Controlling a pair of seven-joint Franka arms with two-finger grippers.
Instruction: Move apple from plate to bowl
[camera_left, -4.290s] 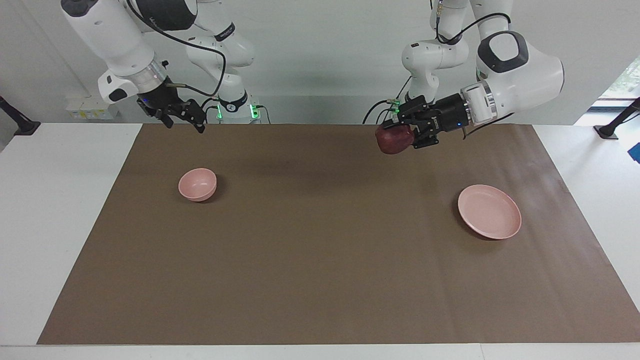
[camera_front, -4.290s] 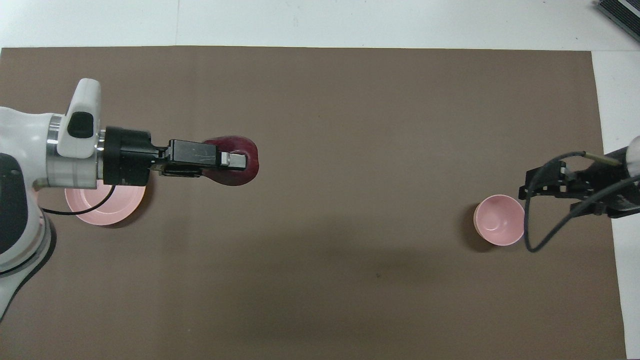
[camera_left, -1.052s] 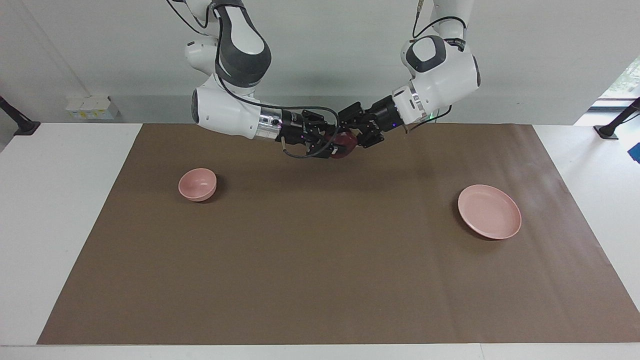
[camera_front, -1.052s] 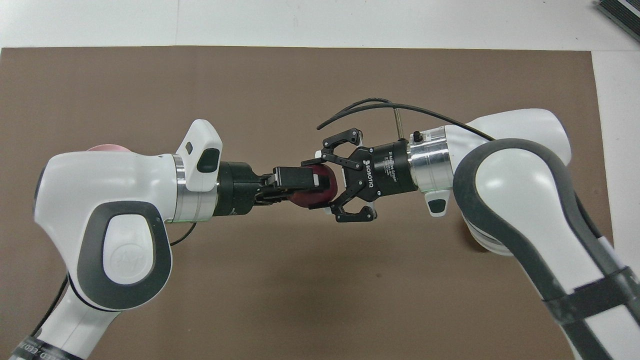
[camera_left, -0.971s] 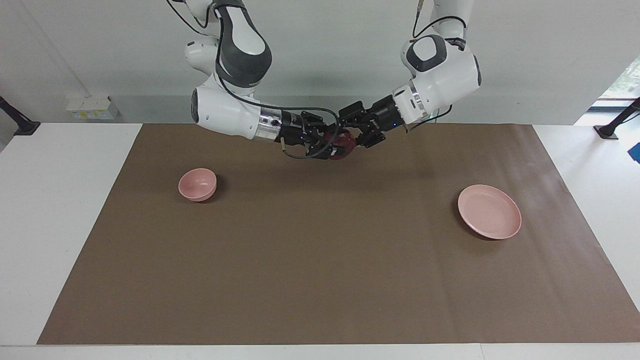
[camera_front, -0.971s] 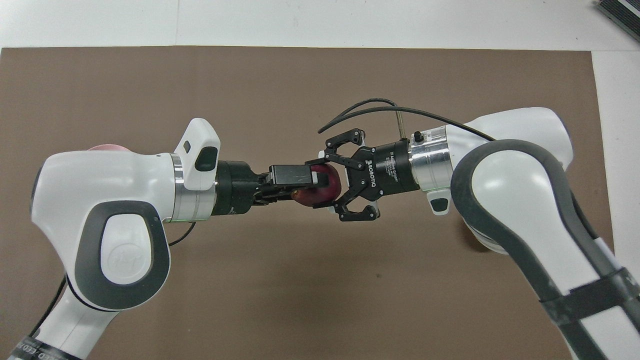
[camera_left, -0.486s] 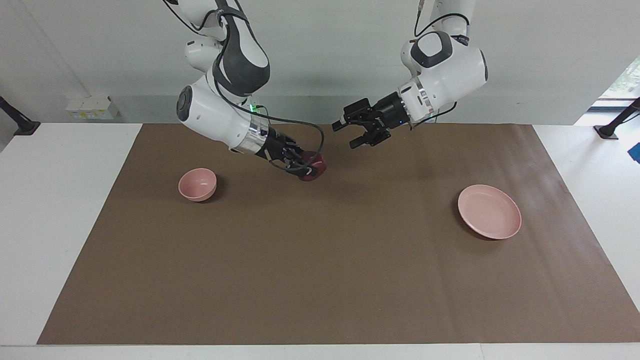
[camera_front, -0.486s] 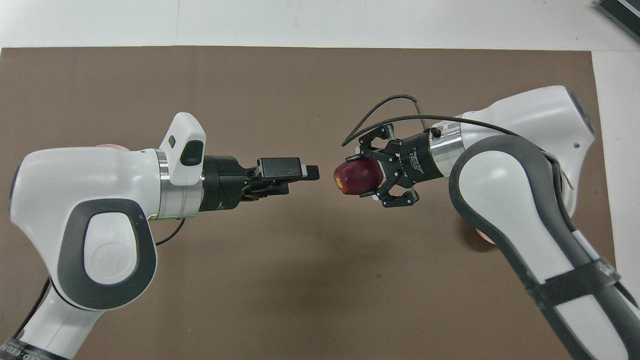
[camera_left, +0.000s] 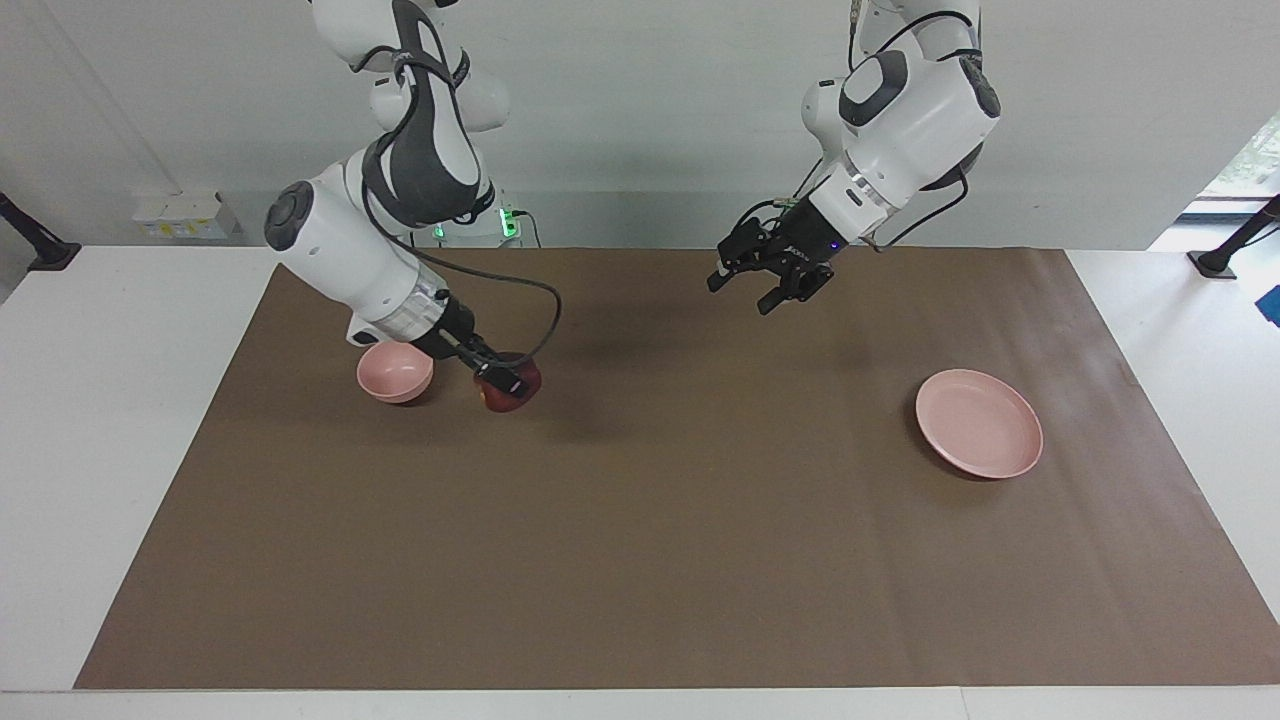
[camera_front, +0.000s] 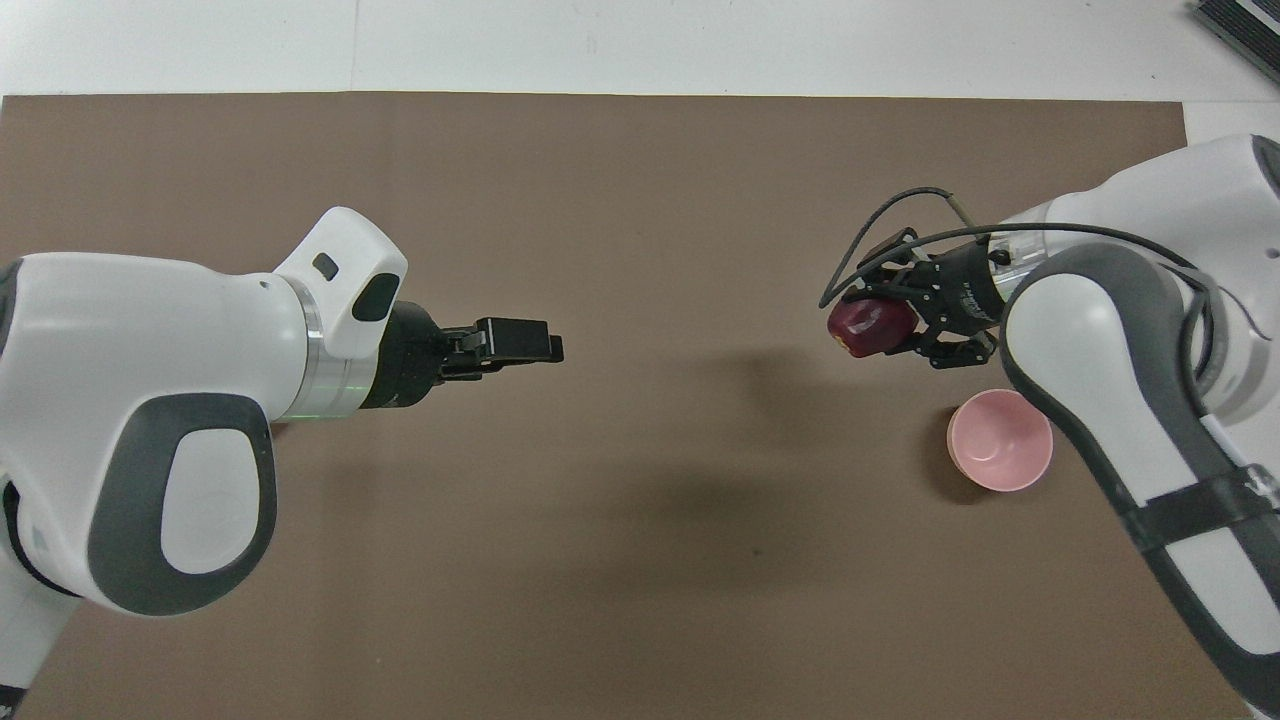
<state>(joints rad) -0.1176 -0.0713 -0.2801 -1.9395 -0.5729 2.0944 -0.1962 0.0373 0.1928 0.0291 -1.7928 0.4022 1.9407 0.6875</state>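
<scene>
My right gripper is shut on the dark red apple and holds it just above the brown mat, close beside the small deep pink bowl, on the bowl's side toward the table's middle. The overhead view also shows the right gripper, the apple and the empty bowl. The flat pink plate lies empty toward the left arm's end; the left arm hides it in the overhead view. My left gripper is open and empty, up over the mat; it also shows in the overhead view.
A brown mat covers most of the white table. A black cable loops from the right wrist above the apple. Nothing else stands on the mat.
The left gripper handed the apple to the right gripper and let go. Since then the right gripper has carried it down toward the bowl, and the left gripper has drawn back.
</scene>
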